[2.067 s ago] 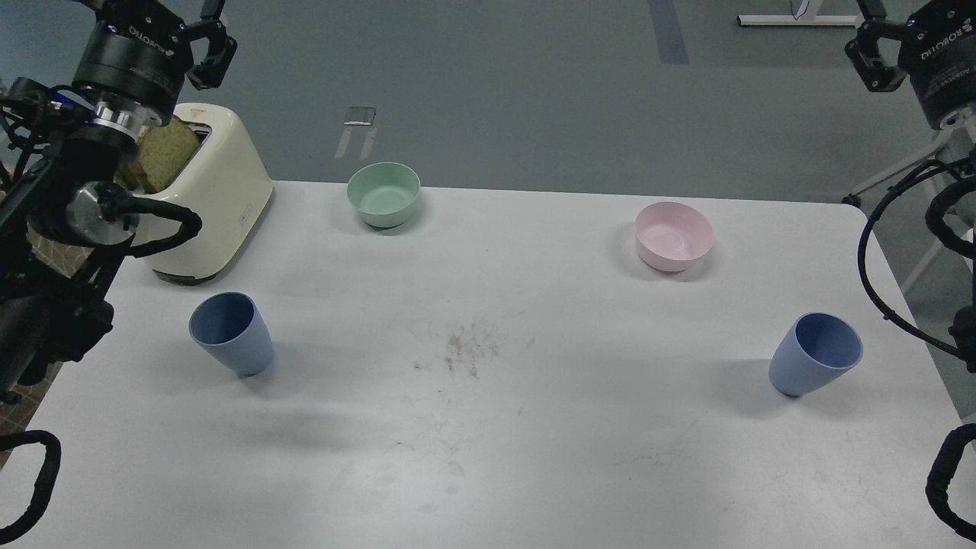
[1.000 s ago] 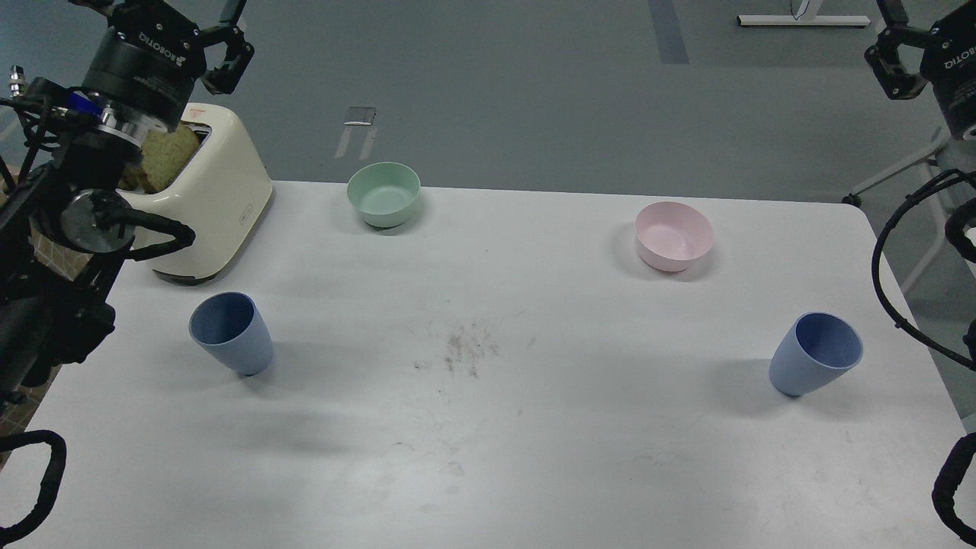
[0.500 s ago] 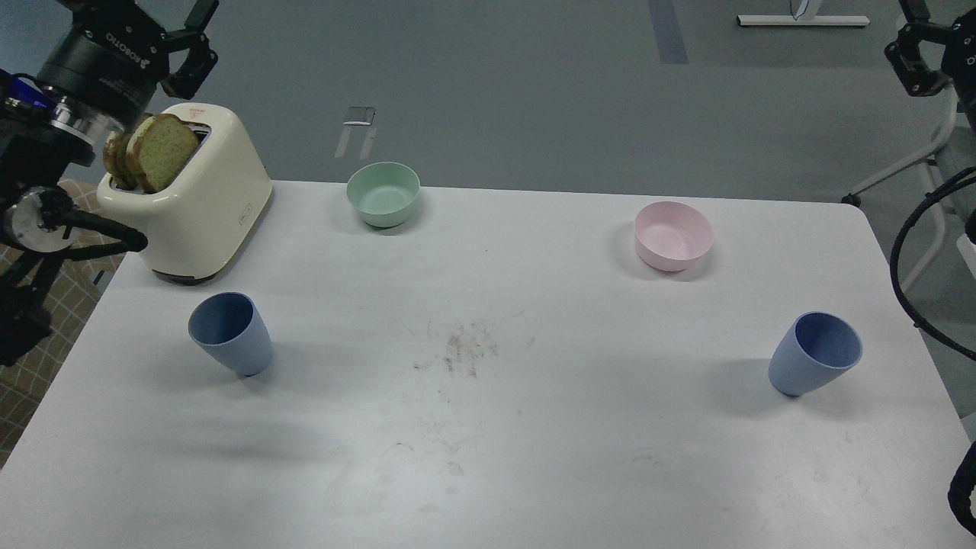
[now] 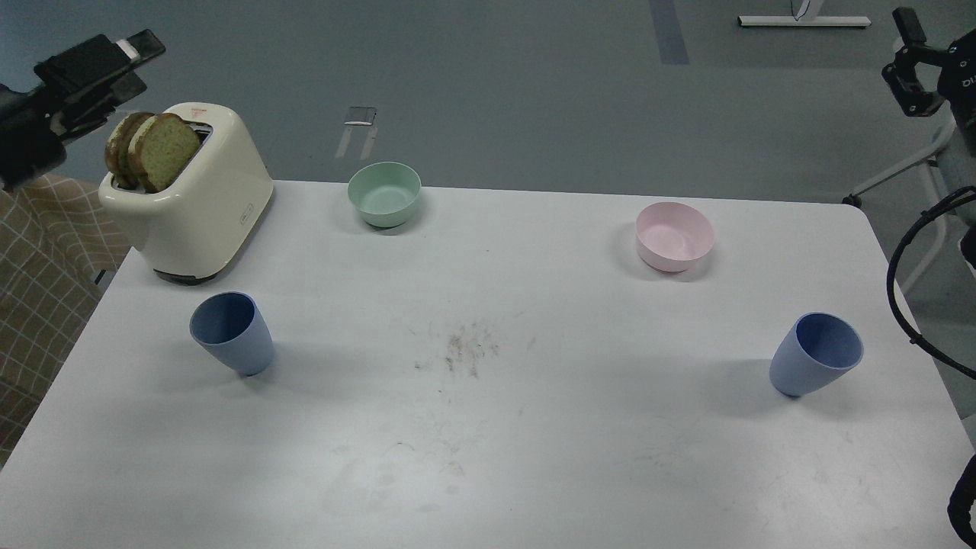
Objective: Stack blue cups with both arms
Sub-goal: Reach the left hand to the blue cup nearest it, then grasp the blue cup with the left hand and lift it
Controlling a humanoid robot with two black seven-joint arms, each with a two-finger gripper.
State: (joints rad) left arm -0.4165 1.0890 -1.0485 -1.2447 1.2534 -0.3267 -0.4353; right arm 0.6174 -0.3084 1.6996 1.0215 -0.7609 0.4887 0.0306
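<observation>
Two blue cups stand upright on the white table (image 4: 488, 457), mouths up, long axes vertical, well apart: the left cup (image 4: 231, 332) near the left edge, just in front of the toaster (image 4: 191, 206); the right cup (image 4: 816, 354) near the right edge; neither is stacked nor held. The left gripper (image 4: 91, 65) hangs at the far left, above and beyond the toaster, so the left cup lies nearer and lower from it; blurred, so whether its fingers are parted cannot be told. The right gripper (image 4: 915, 72) is cut off at the far right corner; its fingers cannot be told apart; the right cup lies below and nearer. Each arm is closer to the cup on its own side. A green bowl (image 4: 383, 193) and a pink bowl (image 4: 675, 235) sit farther back.
</observation>
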